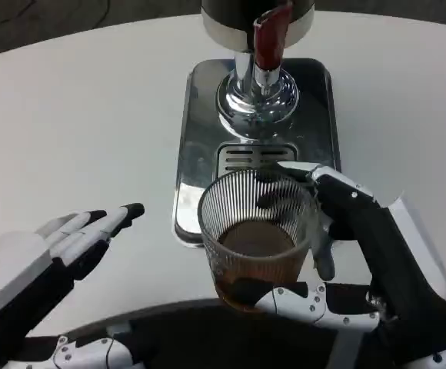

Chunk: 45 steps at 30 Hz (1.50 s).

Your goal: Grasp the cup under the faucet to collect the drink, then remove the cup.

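The right robot hand (346, 254) wraps the ribbed glass cup (257, 234) of brown drink, lifted clear of the drip tray (200, 115) below the faucet (257, 84). The left robot hand (61, 242) hovers spread over the counter (77, 115), likely waiting.

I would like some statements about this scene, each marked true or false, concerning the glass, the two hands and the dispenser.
1. The right hand holds the ribbed clear glass cup. True.
2. The ribbed clear glass cup is empty. False: brown drink fills its lower part.
3. The left hand grips the red tap lever. False: it hovers open over the white table, holding nothing.
4. The shiny metal drip tray lies under the chrome faucet. True.
5. The cup stands directly beneath the faucet. False: it is nearer the camera, at the tray's front edge.
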{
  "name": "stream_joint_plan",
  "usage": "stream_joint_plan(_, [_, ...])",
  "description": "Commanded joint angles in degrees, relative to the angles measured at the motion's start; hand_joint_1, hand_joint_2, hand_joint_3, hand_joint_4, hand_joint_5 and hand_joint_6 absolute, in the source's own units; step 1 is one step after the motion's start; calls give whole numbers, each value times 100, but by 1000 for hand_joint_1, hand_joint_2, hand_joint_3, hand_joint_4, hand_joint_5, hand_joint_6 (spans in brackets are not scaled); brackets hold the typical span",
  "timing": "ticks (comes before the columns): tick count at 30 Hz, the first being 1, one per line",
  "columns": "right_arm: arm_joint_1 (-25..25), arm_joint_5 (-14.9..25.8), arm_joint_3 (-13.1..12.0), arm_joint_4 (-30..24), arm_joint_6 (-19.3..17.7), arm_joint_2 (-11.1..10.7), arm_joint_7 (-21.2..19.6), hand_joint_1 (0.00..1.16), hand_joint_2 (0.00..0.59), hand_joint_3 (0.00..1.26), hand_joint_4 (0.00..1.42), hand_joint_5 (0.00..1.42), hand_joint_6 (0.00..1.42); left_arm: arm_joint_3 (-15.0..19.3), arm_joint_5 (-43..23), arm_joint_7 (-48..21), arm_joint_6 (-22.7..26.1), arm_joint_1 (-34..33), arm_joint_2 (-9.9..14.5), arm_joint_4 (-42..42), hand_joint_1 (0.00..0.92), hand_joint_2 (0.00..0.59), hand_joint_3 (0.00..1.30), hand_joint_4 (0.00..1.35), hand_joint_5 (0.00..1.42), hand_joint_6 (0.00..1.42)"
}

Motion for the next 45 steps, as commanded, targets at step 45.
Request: stream_joint_plan(45, [265, 214, -148, -525, -395, -18, 172, 939, 128, 882, 1028, 1218, 1319, -88, -5, -227, -277, 93, 40, -156, 0, 100, 14, 0, 0, 0])
